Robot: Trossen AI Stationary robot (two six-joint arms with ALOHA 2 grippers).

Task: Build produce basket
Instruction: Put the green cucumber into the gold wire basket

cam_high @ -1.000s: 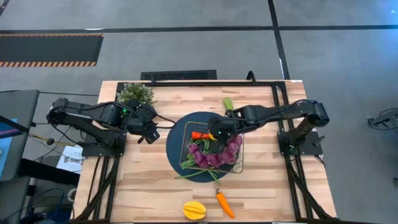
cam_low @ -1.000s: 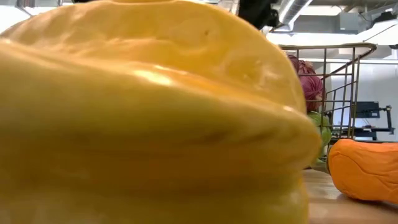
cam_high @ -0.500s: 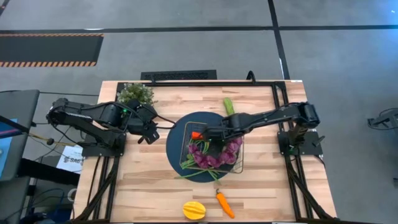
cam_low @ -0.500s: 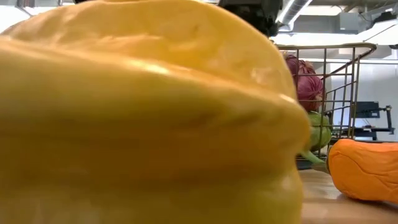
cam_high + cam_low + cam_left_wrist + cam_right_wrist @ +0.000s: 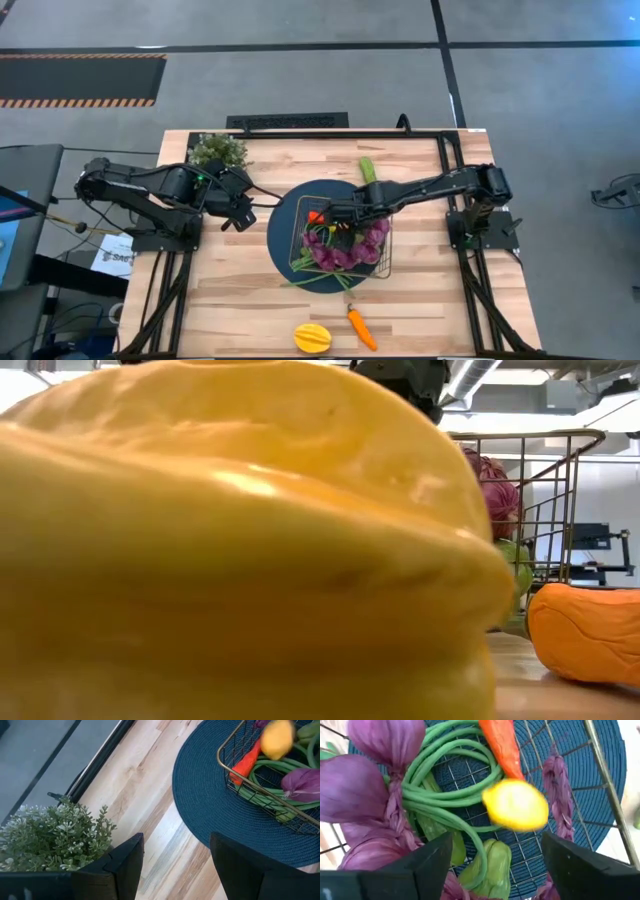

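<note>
The wire basket [image 5: 378, 258] stands on a dark blue round mat [image 5: 285, 225]. It holds a purple onion string [image 5: 365, 795], green beans [image 5: 445, 795], an orange-red chili [image 5: 501, 742] and a green piece [image 5: 487, 865]. My right gripper [image 5: 497, 837] hovers open over the basket's far middle part. A lemon [image 5: 516, 805] shows blurred just beyond its fingers, free of both, above the basket floor. My left gripper [image 5: 240, 212] waits open left of the mat, by the potted plant [image 5: 218, 150].
A yellow ribbed fruit [image 5: 312, 337] and an orange carrot [image 5: 361, 327] lie at the table's near edge; the fruit fills most of the low view [image 5: 240, 540]. A green cucumber [image 5: 367, 168] lies beyond the mat. Bare wood lies right of the mat.
My right gripper has come down over the basket's far middle part. The lemon that showed at its fingertips is now loose beyond them, blurred in motion over the basket.
</note>
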